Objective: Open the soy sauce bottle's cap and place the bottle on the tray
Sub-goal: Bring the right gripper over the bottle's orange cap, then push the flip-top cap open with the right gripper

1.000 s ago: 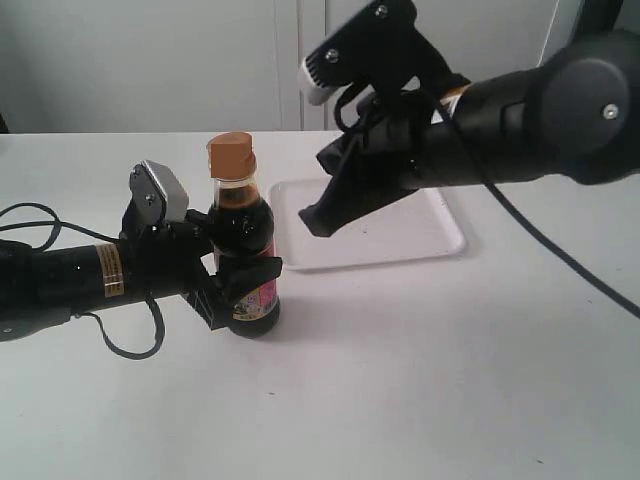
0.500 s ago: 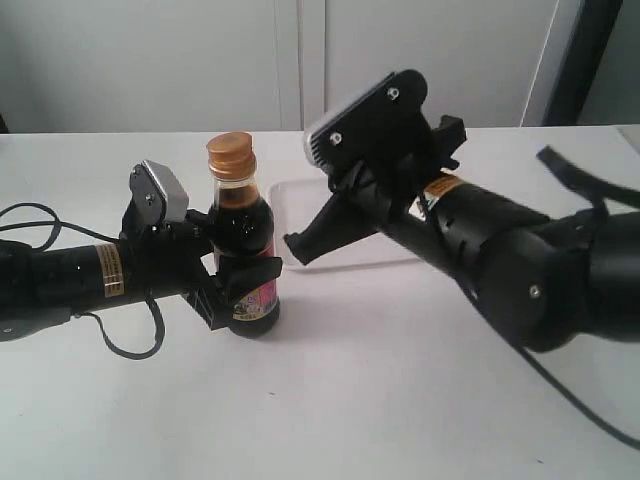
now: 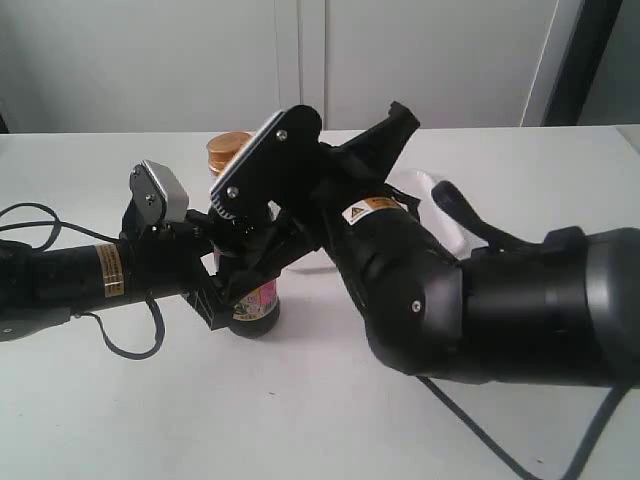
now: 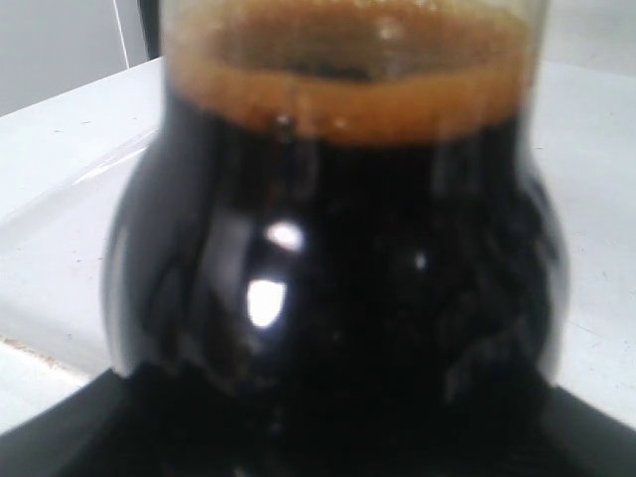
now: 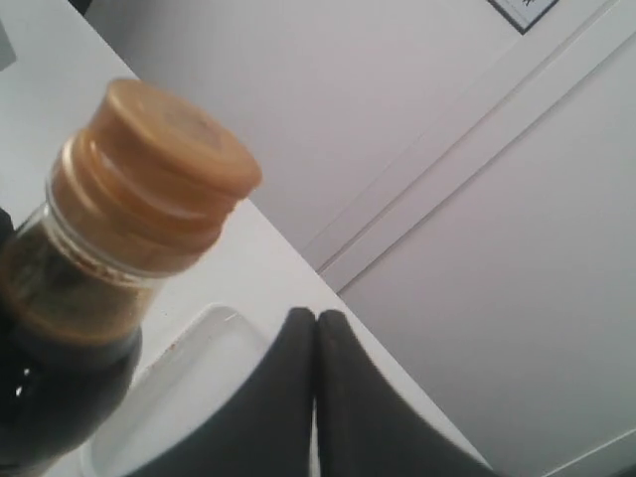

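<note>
While the left gripper (image 3: 235,285) clamps the soy sauce bottle (image 3: 252,300), its label's writing is unreadable.

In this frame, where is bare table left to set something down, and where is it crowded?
Bare table lies in front of the soy sauce bottle and left gripper, and along the far edge behind them. It is crowded around the bottle: the right gripper sits close beside the cap, and its arm hides most of the tray.

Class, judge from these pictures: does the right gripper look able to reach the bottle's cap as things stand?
Probably yes. The right gripper, fingers together, sits beside the soy sauce bottle, just below its cap, with nothing between them. The left gripper clamps only the bottle's body.
</note>
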